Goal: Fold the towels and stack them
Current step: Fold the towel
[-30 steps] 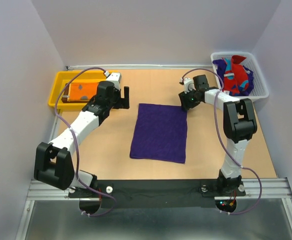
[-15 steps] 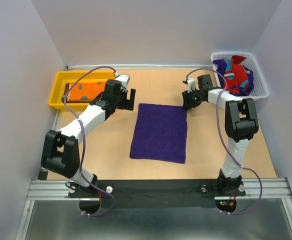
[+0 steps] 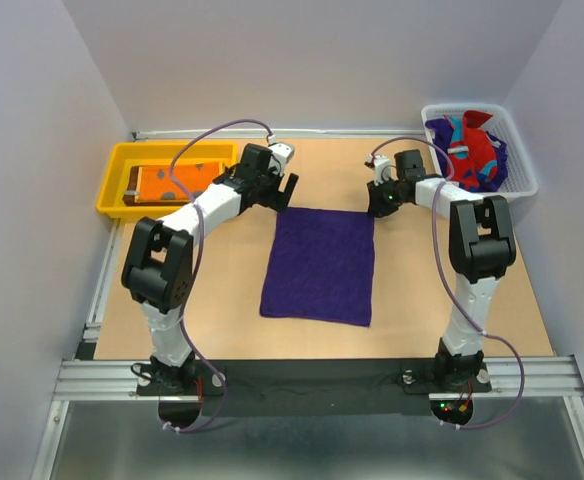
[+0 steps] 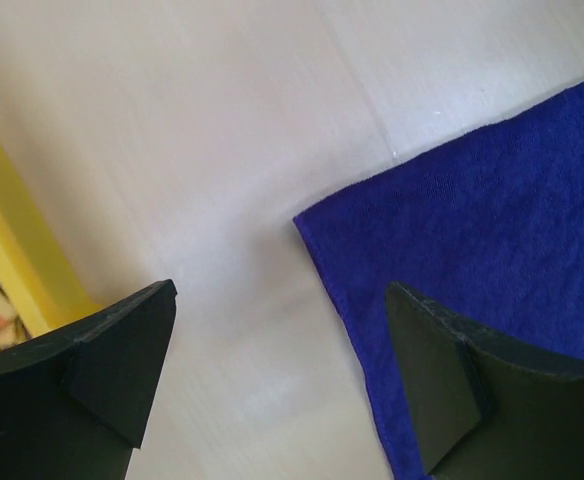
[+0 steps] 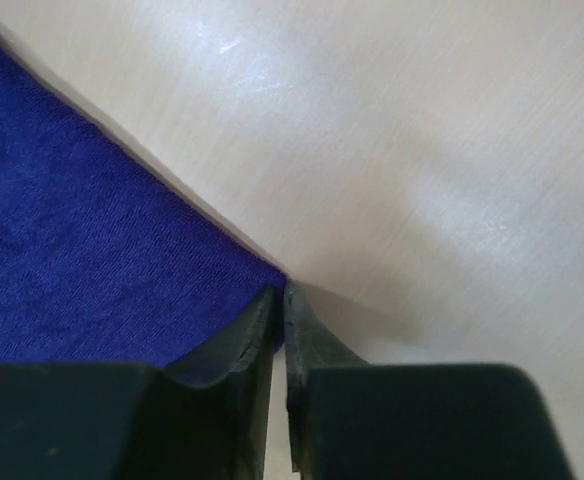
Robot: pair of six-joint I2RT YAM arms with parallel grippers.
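Observation:
A deep purple towel [image 3: 320,265] lies flat in the middle of the table. My right gripper [image 3: 376,205] is down at its far right corner. In the right wrist view the gripper [image 5: 280,290] has its jaws pinched together on that corner of the purple towel [image 5: 82,250]. My left gripper [image 3: 282,190] hovers open at the far left corner. In the left wrist view the gripper [image 4: 280,300] straddles the edge of the purple towel [image 4: 492,200], with nothing between its fingers. An orange printed towel [image 3: 177,180] lies folded in the yellow tray.
The yellow tray [image 3: 112,185] stands at the far left, its wall [image 4: 12,240] also in the left wrist view. A white mesh basket [image 3: 528,180] at the far right holds a red and teal towel [image 3: 472,155] bunched with purple cloth.
My left arm has swung right from the yellow tray to the purple towel's far left corner, still open. My right gripper has closed on the far right corner.

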